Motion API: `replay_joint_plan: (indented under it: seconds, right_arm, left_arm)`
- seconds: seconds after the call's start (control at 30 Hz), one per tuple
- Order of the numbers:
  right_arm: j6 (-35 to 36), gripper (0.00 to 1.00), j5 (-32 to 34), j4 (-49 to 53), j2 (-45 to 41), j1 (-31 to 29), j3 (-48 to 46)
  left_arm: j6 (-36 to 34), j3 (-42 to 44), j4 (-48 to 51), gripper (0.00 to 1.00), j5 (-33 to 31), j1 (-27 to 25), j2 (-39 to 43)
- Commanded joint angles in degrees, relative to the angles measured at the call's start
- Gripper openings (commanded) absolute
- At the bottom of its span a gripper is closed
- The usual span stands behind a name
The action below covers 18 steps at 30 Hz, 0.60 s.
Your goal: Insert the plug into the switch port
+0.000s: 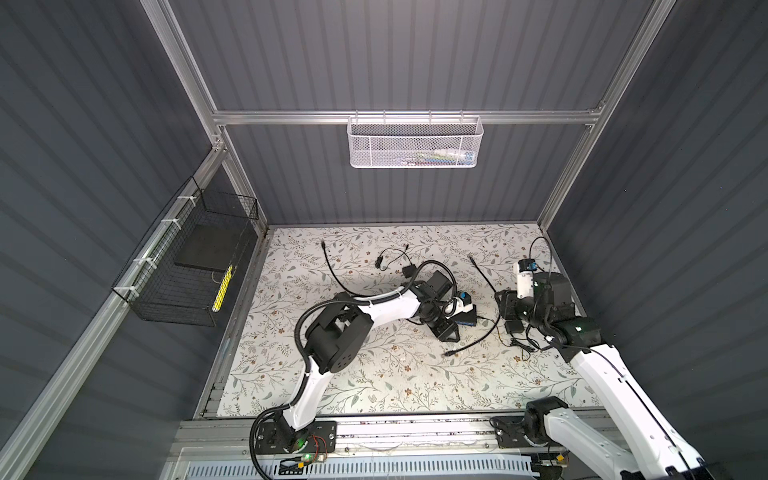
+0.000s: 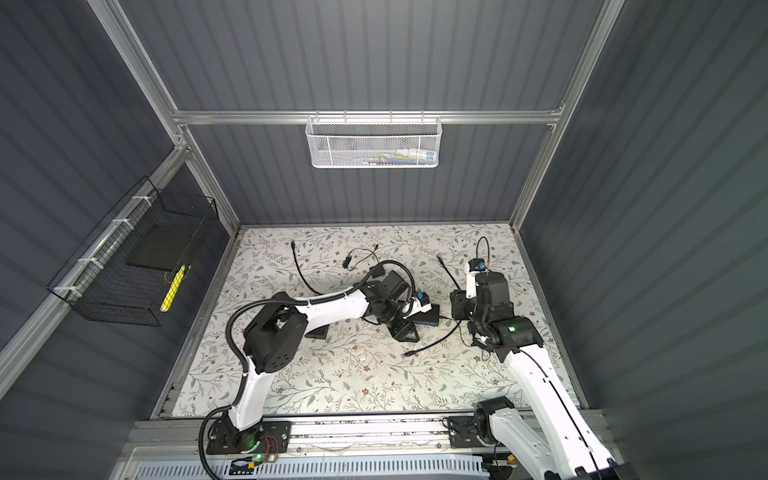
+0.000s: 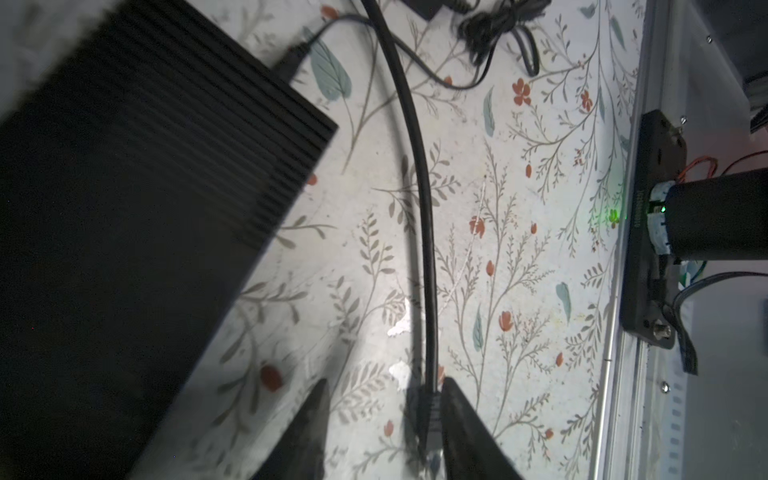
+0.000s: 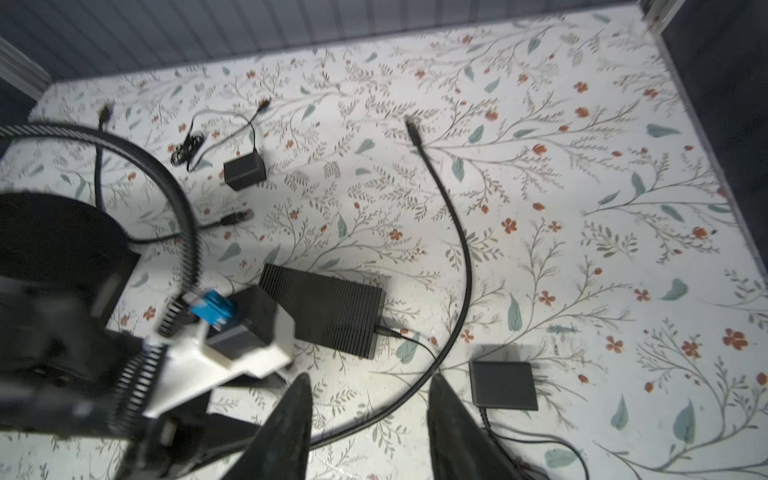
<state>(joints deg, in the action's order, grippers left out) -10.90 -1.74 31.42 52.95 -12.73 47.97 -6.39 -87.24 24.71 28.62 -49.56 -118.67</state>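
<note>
Right of the middle of the floral surface [image 1: 374, 386] lies the black ribbed switch [image 4: 328, 311], largely hidden in both top views beneath the left arm [image 1: 390, 309] and its wrist camera. A thin power lead [image 3: 291, 58] is plugged into one end of it. The thick black cable [image 4: 461, 257] runs from the far right part of the surface past the switch's right end, then bends toward the near edge. Its plug [image 3: 430, 415] lies flat on the surface on the near-edge side of the switch, apart from it and not plugged in.

The left jaws stand over that plug, parted about halfway. The plug sits inside the gap, close against one finger [image 3: 465, 428], with the other finger [image 3: 307, 424] well clear, so nothing is gripped. Whether plug and finger touch cannot be told.

The right arm [image 1: 598, 370] reaches along the right edge. Its jaws hang moderately parted and empty above the cable, which runs on the surface beneath the gap between the fingers [image 4: 291, 415]. Just beside them rests a small square black adapter [image 4: 503, 384]. Toward the far edge lie another adapter [image 4: 244, 170], a bundled thin wire [image 4: 187, 149] and a second thick cable [image 1: 331, 270].
</note>
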Motion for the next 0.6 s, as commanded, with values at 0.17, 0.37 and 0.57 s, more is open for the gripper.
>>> replay_joint_plan:
  seconds: [0.17, 0.37, 0.57]
  right_arm:
    - [12.89, 0.46, 6.81, 11.64, 8.42, -17.33, 5.69]
    - [24.76, 0.5, 5.4, 15.93, 16.91, -23.28, 4.74]
    - [33.65, 0.53, 6.25, 14.22, 25.15, -26.09, 3.9]
  left_arm:
    - [11.84, 20.38, -20.6, 0.6, -7.11, 16.29, 30.28]
    - [20.8, 32.66, -28.22, 0.7, -11.48, 25.86, 40.31]
    - [24.13, 38.45, -28.48, 0.7, -12.37, 30.78, 43.14]
